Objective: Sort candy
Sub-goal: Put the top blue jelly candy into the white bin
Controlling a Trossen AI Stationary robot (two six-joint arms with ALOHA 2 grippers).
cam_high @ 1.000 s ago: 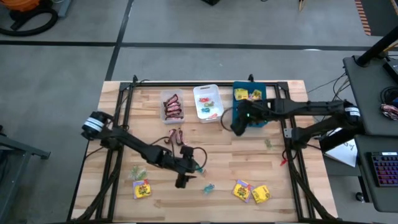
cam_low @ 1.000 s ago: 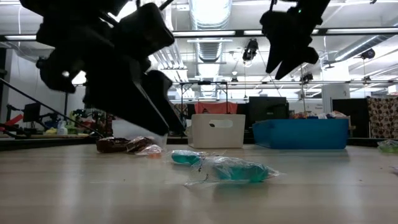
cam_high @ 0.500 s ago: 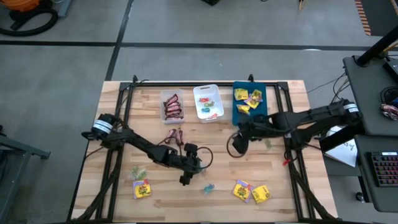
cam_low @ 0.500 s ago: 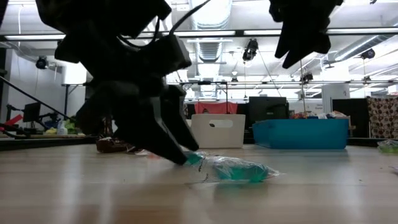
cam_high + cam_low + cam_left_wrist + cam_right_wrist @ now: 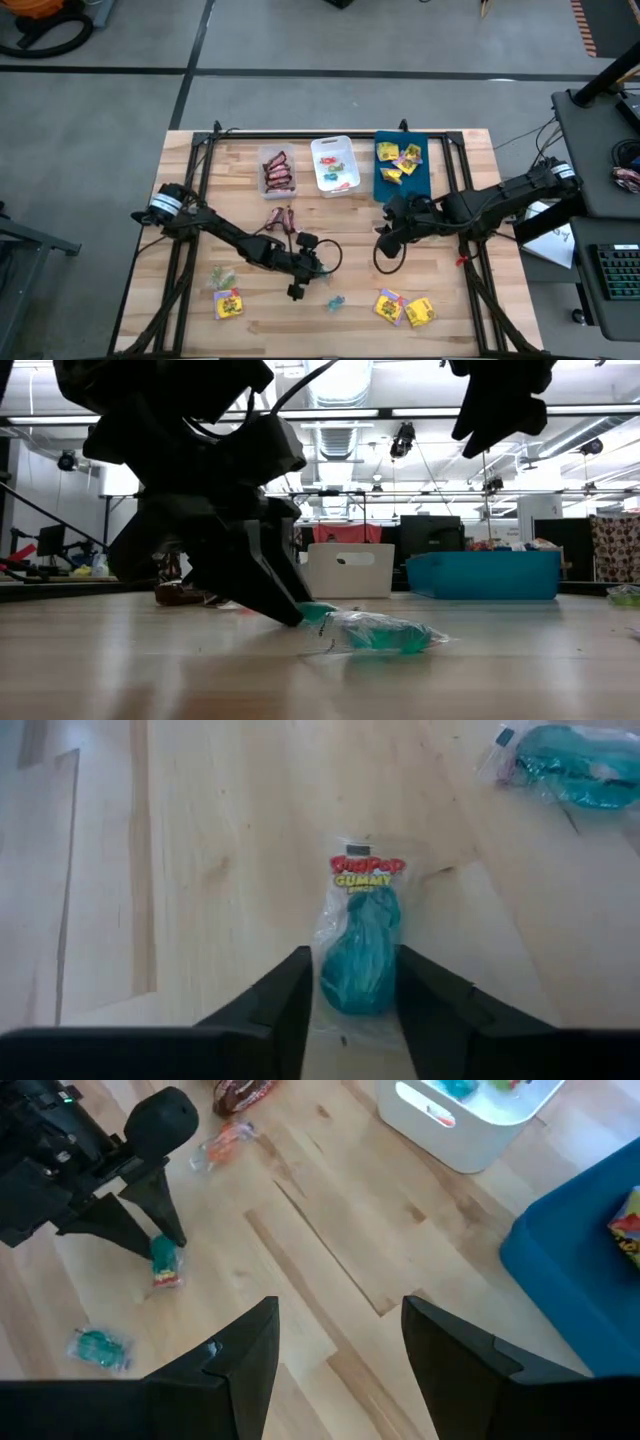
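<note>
We record a slatted wooden table (image 5: 200,180) on a grey floor, with three trays along its far edge. From left to right: the clear tray (image 5: 276,171) holds dark red-brown bars, number not resolvable; the white tray (image 5: 334,165) holds small teal and red pieces; the blue tray (image 5: 401,166) holds yellow packets.

Loose candy on the table, left to right: one pale green piece (image 5: 220,275) and one yellow packet (image 5: 228,304) near the front left; two red-brown bars (image 5: 281,218) and one red piece below the clear tray; two teal gummies; two yellow packets (image 5: 404,308) at the front; one pale piece (image 5: 431,231) at the right.

The left gripper (image 5: 350,982) is down at the table, fingers (image 5: 275,1005) parted on either side of the first teal gummy (image 5: 360,955), touching or nearly touching it. The second teal gummy (image 5: 575,765) lies just beside, nearer the front.

The right gripper (image 5: 340,1340) hangs above the table centre, fingers spread with nothing between them.
</note>
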